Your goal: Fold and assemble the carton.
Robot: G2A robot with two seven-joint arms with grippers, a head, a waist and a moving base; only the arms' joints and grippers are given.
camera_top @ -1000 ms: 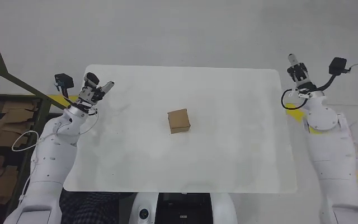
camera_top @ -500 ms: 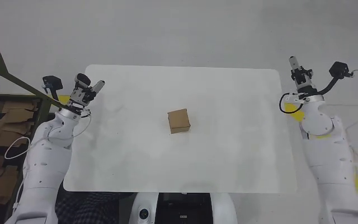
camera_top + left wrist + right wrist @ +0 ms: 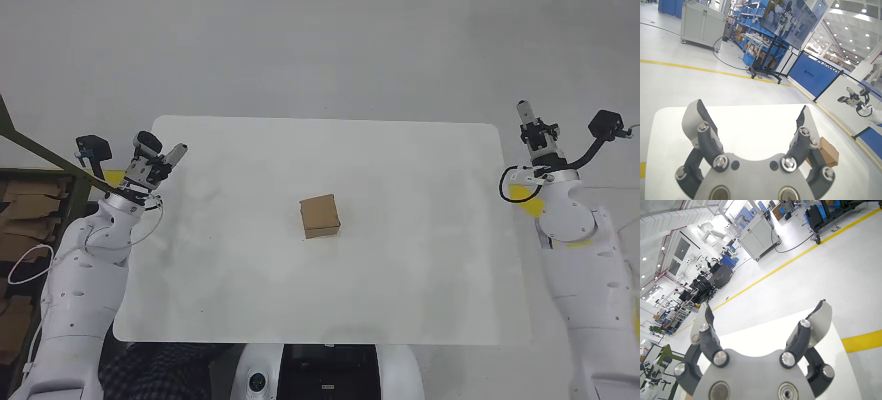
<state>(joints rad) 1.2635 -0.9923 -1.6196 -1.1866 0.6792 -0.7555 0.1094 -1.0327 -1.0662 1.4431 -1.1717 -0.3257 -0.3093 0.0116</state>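
Both arms have drawn back over the last second. The left gripper point(image 3: 165, 147) slid outward to the far-left corner of the white rectangular table point(image 3: 420, 290), the right gripper point(image 3: 525, 108) shifted a little beyond the far-right corner, and neither has moved in the last half second. The small brown cardboard carton point(image 3: 320, 215) has not stirred; it sits alone at the middle of the table, well apart from both grippers, and looks like a closed box. I judge the folding done or nearly so and the arms retiring, though from above I cannot be sure the top flaps are fully tucked. The top view gives the carton's lid and its central place. The left wrist view adds a low look at its side wall, partly behind one finger, with the fingers spread wide and empty. The right wrist view shows its fingers likewise wide and empty over the table's corner, a spread the top view, catching that gripper edge-on, leaves hard to read.
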